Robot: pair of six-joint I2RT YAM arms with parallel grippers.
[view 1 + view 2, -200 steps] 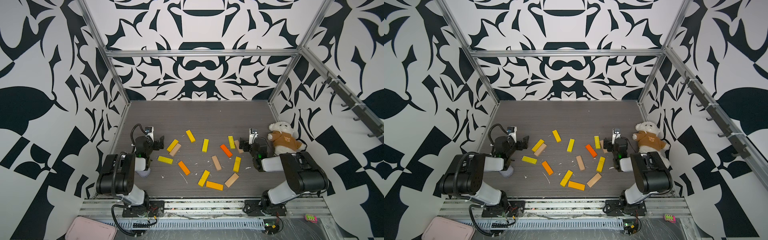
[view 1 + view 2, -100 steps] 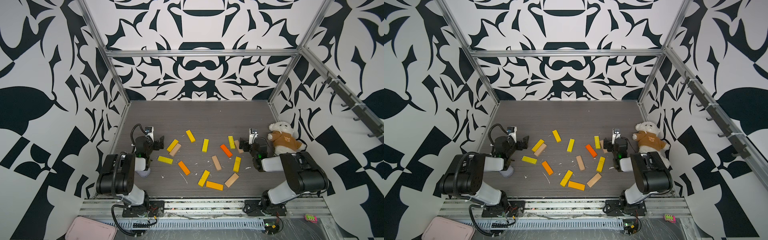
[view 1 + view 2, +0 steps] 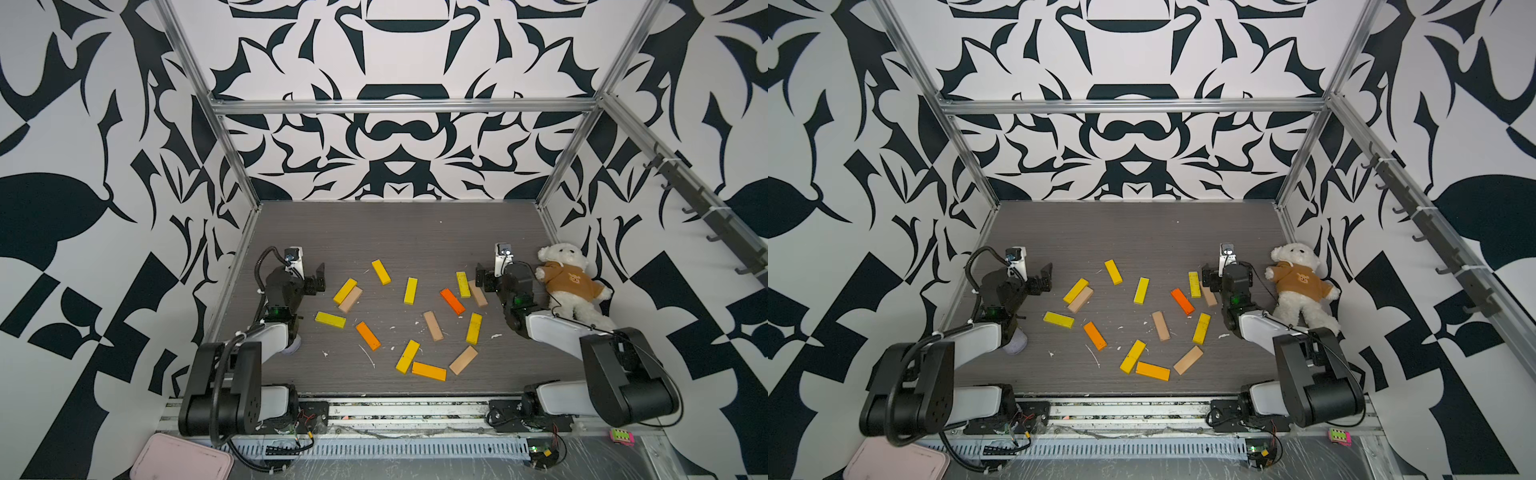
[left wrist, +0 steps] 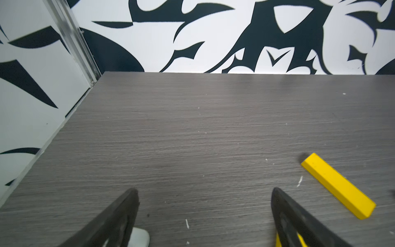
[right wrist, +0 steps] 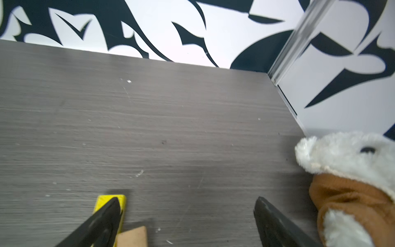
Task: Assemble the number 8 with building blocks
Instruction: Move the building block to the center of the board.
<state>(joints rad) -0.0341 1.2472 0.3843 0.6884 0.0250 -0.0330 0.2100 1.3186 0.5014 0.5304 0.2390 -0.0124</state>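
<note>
Several building blocks lie flat and scattered mid-table in both top views, among them a yellow one [image 3: 381, 272], a red-orange one [image 3: 452, 301], an orange one [image 3: 429, 371] and a tan one [image 3: 1160, 326]. My left gripper [image 3: 316, 280] [image 4: 205, 190] is open and empty, low over bare table left of the blocks; a yellow block [image 4: 337, 186] lies beyond one finger. My right gripper [image 3: 484, 282] [image 5: 187, 198] is open at the blocks' right edge. A yellow block [image 5: 121, 201] sits partly behind one finger, and a tan block [image 5: 132, 236] lies just inside it.
A white teddy bear [image 3: 567, 282] [image 5: 346, 162] in a brown shirt lies against the right wall, close to my right arm. Patterned walls enclose the table [image 3: 395, 232] on three sides. A pink tray [image 3: 180, 459] sits off the front left. White crumbs dot the table.
</note>
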